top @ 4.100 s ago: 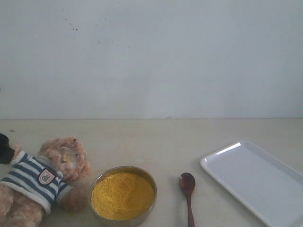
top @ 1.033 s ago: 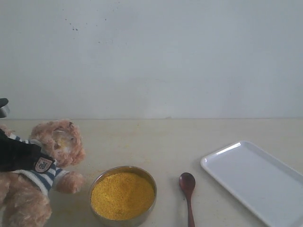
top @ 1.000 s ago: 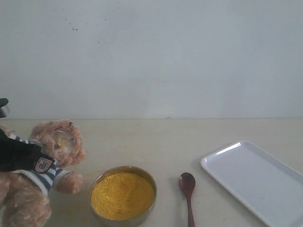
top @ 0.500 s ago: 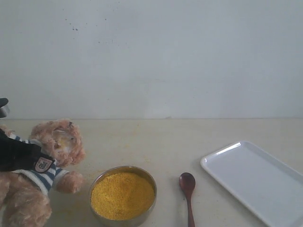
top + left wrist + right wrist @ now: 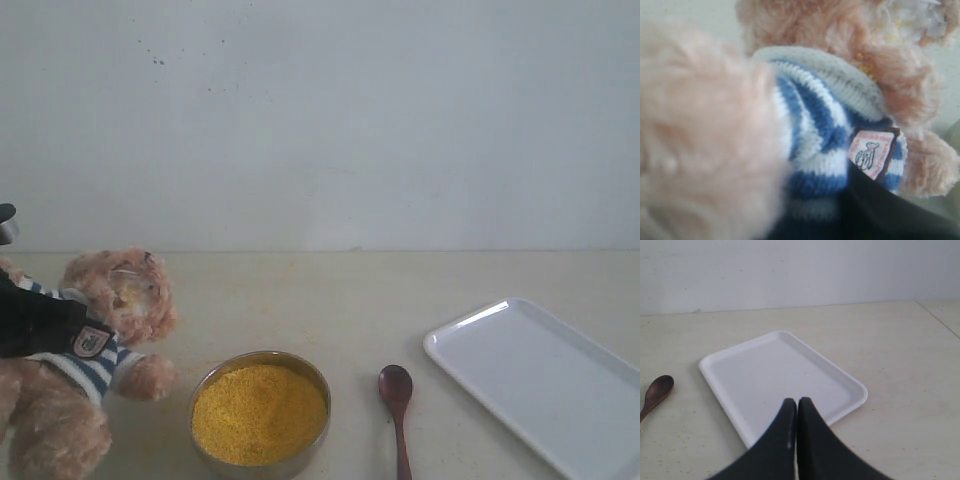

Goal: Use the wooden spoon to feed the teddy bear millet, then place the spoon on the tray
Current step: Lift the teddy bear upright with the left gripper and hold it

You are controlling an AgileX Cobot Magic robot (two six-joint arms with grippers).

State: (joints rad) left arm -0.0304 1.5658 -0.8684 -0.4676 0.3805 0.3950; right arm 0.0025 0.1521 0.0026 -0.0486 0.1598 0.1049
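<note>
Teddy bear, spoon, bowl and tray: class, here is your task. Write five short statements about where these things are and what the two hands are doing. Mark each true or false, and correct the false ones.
1. The left hand grips the teddy bear by its striped shirt. True.
2. The wooden spoon lies in the tray. False: it lies on the table, beside the tray.
3. The right hand is shut and holds nothing. True.
4. The metal bowl is empty. False: it is filled with millet.
5. The metal bowl stands between the teddy bear and the wooden spoon. True.
</note>
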